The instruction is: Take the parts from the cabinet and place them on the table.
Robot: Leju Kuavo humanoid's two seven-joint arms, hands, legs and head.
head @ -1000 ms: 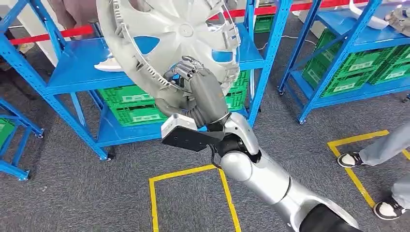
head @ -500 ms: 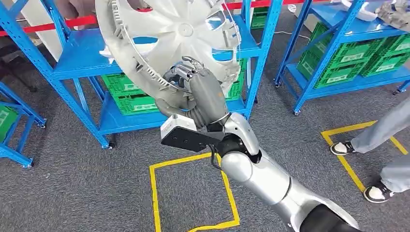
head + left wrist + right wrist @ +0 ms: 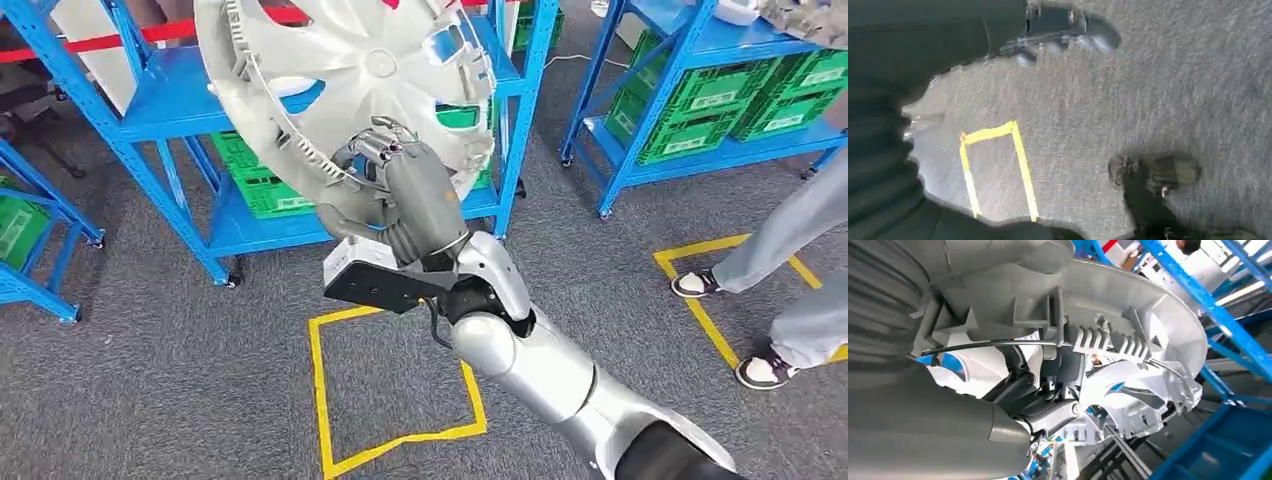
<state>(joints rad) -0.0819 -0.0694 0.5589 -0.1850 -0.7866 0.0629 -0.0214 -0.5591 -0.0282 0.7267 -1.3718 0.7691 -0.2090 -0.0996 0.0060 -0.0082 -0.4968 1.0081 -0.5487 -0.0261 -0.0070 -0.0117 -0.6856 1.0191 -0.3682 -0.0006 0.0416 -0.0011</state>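
Head view: the robot's right hand [image 3: 400,185] is raised in front of its body, gripping the lower rim of a large silver wheel cover [image 3: 345,85]. The cover is tilted, its ribbed back side facing the camera, clear of any surface. Behind it stands a blue shelving rack [image 3: 150,105] with green plastic crates [image 3: 255,180] on its lower level. A second blue rack [image 3: 700,60] stands to the right. The floor is grey carpet with a yellow taped square [image 3: 395,385] below the arm. At the right edge, a person's legs and sneakers [image 3: 765,370] stand near another yellow taped outline.

Left wrist view: the left hand [image 3: 1068,30] hangs over the carpet, dark and blurred. Whether its fingers are released or clenched cannot be told. The yellow tape [image 3: 993,165] shows below it.

Right wrist view: the grey thumb [image 3: 1013,255] lies along the outer rim of the wheel cover [image 3: 1148,340], and the dark fingers [image 3: 1048,395] hook into its inner side beside the white retaining clips [image 3: 1108,342], a firm grasp.

Judged from this, the part is out of the cabinet and the carrying step is underway. No bench is visible, so the next move likely calls for turning toward it while holding the cover steady.
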